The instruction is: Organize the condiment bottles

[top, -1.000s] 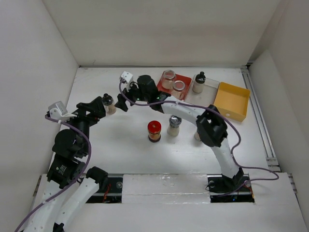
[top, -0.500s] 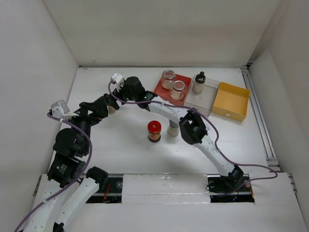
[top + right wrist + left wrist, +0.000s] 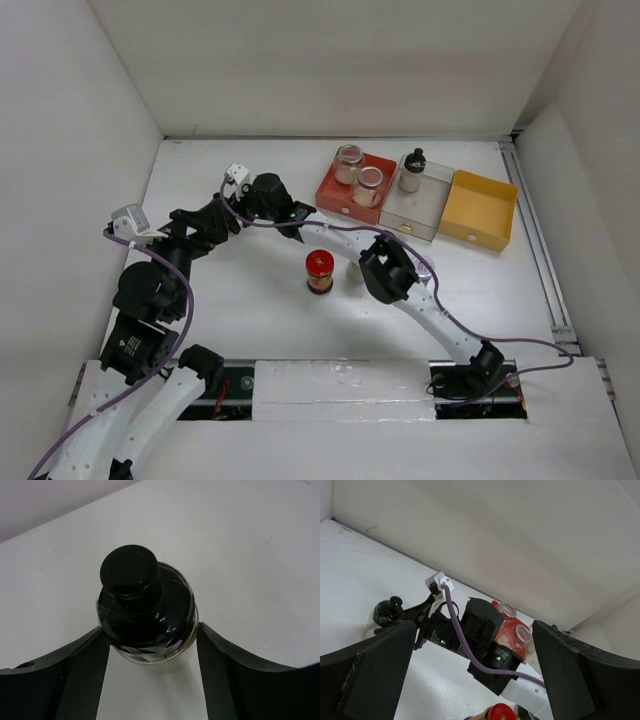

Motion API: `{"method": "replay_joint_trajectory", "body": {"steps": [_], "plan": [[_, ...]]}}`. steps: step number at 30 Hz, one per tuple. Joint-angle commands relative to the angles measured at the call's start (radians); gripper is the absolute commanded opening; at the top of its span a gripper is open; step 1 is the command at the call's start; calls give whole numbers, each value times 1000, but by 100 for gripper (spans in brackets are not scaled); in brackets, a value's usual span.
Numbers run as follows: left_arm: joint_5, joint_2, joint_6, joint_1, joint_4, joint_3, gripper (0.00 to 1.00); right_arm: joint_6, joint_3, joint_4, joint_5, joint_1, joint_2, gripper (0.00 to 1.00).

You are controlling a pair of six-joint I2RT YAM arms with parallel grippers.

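Plainly, one white desk (image 3: 250, 310) carries three square trays in a row at its far right: a red tray (image 3: 332, 192), a clear tray (image 3: 425, 205) and a yellow tray (image 3: 480, 210). Seven condiment bottles (image 3: 370, 182) can be counted. Two silver-lidded jars (image 3: 348, 158) stand in the red tray and one capped bottle (image 3: 411, 172) in the clear tray. A red-lidded jar (image 3: 319, 270) and a pale bottle (image 3: 353, 270) stand close together mid-desk, the latter half hidden by the right arm (image 3: 400, 290). A black-capped bottle (image 3: 145, 610) stands upright left of the trays. The right pincer (image 3: 152, 630) is narrow about this bottle, a finger against each side of its glass. The left pincer (image 3: 473, 625) is held high above the desk, gaping wide and holding nothing.
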Motion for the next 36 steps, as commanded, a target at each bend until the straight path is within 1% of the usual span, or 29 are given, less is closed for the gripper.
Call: {"method": "replay_joint_trajectory", "body": {"steps": [1, 2, 3, 4, 5, 6, 8, 9, 11, 12, 14, 15, 17, 21, 22, 23, 24, 25, 26, 27, 29, 30, 32, 33, 34, 36], "plan": [[25, 19, 14, 3, 46, 13, 97, 67, 28, 182, 2, 5, -22, 65], [25, 19, 14, 3, 46, 13, 97, 67, -31, 211, 2, 5, -65, 63], [25, 19, 14, 3, 46, 13, 97, 81, -76, 291, 2, 5, -94, 60], [25, 19, 14, 3, 46, 13, 97, 81, -123, 328, 2, 5, -126, 59], [25, 19, 14, 3, 46, 13, 97, 81, -198, 354, 16, 5, -157, 57], [35, 19, 14, 3, 55, 13, 97, 81, -226, 370, 16, 5, -215, 55], [35, 28, 24, 3, 55, 13, 97, 66, -281, 397, 16, 5, -275, 54], [35, 28, 24, 3, 55, 13, 97, 54, -347, 409, 16, 5, -341, 53], [35, 28, 24, 3, 55, 13, 97, 44, -418, 446, 16, -5, -412, 53], [35, 28, 24, 3, 55, 13, 97, 44, -493, 462, 16, -15, -447, 53], [24, 28, 24, 3, 55, 13, 97, 34, -580, 501, 16, -28, -573, 53], [24, 28, 24, 3, 55, 13, 97, 25, -581, 502, 16, -28, -573, 53], [24, 28, 24, 3, 55, 13, 97, 24, -639, 502, 16, -40, -653, 53], [13, 19, 24, 3, 55, 13, 97, 24, -765, 511, 42, -109, -786, 54], [13, 19, 24, 3, 55, 13, 97, 24, -798, 511, 57, -145, -817, 55], [13, 19, 24, 3, 55, 4, 97, 24, -875, 511, 58, -166, -879, 57], [13, 19, 24, 3, 55, 4, 97, 24, -915, 523, 70, -189, -912, 57], [27, 19, 24, 3, 55, 4, 97, 24, -956, 523, 81, -237, -947, 58], [27, 19, 24, 3, 55, 4, 97, 24, -1037, 523, 81, -262, -981, 58], [27, 19, 24, 3, 55, 4, 97, 24, -1079, 523, 91, -288, -1050, 58], [36, 28, 24, 3, 55, 4, 97, 15, -1163, 523, 119, -362, -1117, 58], [36, 28, 24, 3, 55, 4, 97, 5, -1240, 523, 130, -388, -1180, 58], [47, 37, 24, 3, 55, 4, 96, -6, -1309, 511, 180, -458, -1234, 58], [47, 37, 24, 3, 55, 4, 96, -6, -1373, 511, 192, -483, -1257, 58], [47, 37, 24, 3, 55, 4, 96, -6, -1403, 511, 193, -506, -1295, 58], [47, 46, 24, 3, 55, 4, 96, -6, -1449, 511, 226, -564, -1322, 58]]}}
